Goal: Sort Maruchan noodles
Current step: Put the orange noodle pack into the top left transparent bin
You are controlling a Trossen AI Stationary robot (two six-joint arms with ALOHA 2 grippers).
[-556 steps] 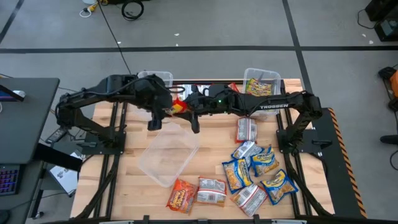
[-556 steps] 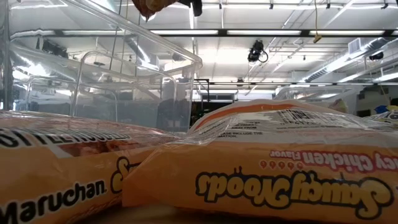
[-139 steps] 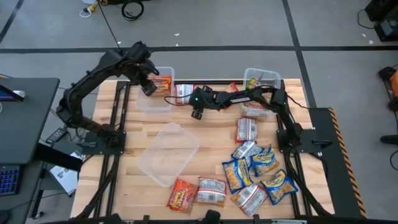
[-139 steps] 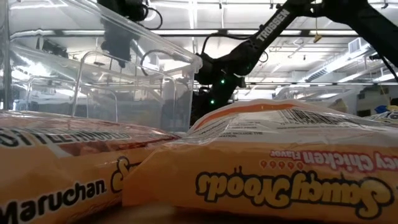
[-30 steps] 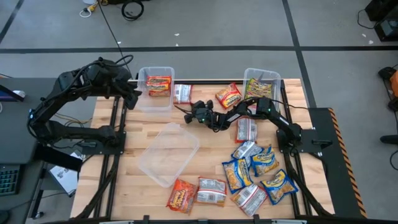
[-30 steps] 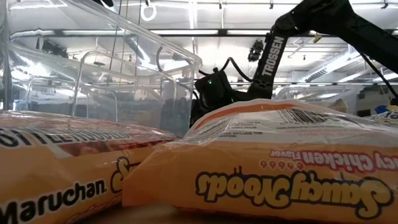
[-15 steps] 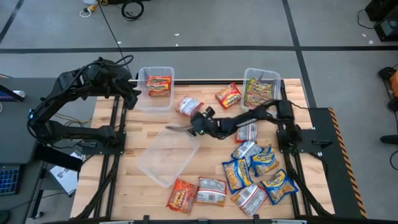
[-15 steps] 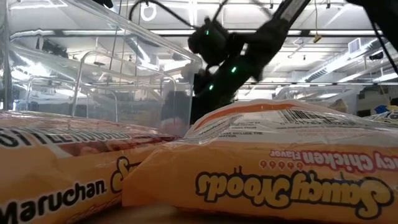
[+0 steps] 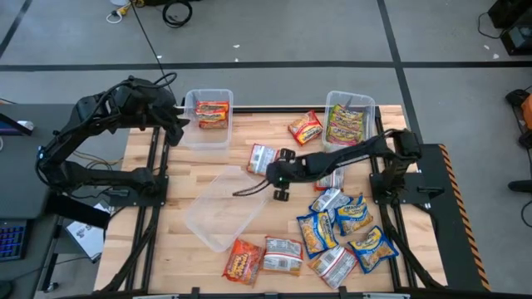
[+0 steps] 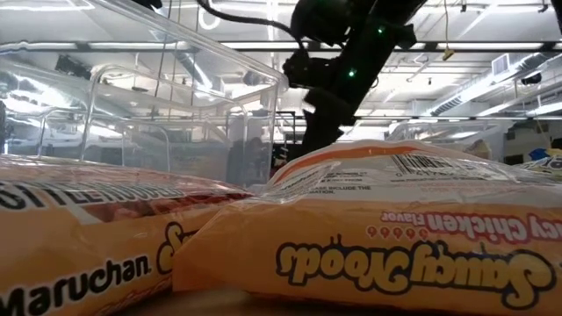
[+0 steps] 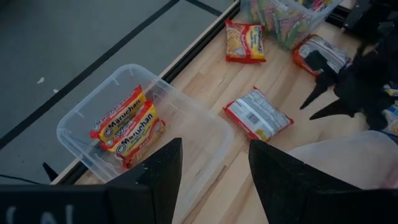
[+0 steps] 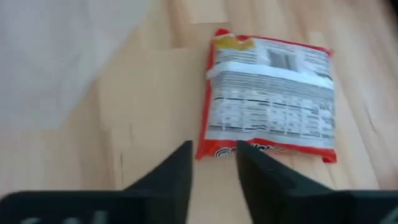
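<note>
My right gripper [image 9: 280, 184] hangs over the middle of the table, its fingers [image 12: 168, 174] parted by a narrow gap and gripping nothing. The red-edged ramen packet [image 12: 268, 93] lies flat on the wood just ahead of those fingertips, apart from them, back side up: a silver-white panel of small print with a barcode, red trim along the edges and a yellow corner. From above the same packet [image 9: 262, 158] sits just beyond the gripper, toward the far edge, and an empty clear bin [image 9: 225, 206] lies tilted just beside the gripper on its left.

My left gripper [image 9: 177, 124] waits off the far left corner with its fingers [image 11: 158, 174] set moderately apart, empty. Just ahead of it a clear tub [image 11: 81, 127] holds two orange-red Maruchan packets [image 11: 127, 127] stacked flat.

A second far tub [image 9: 349, 120] carries green-yellow packets, one orange-red packet [image 9: 305, 129] lies beside it, and a cluster of blue-and-yellow packets [image 9: 349, 224] lies on the near side of my right gripper.
</note>
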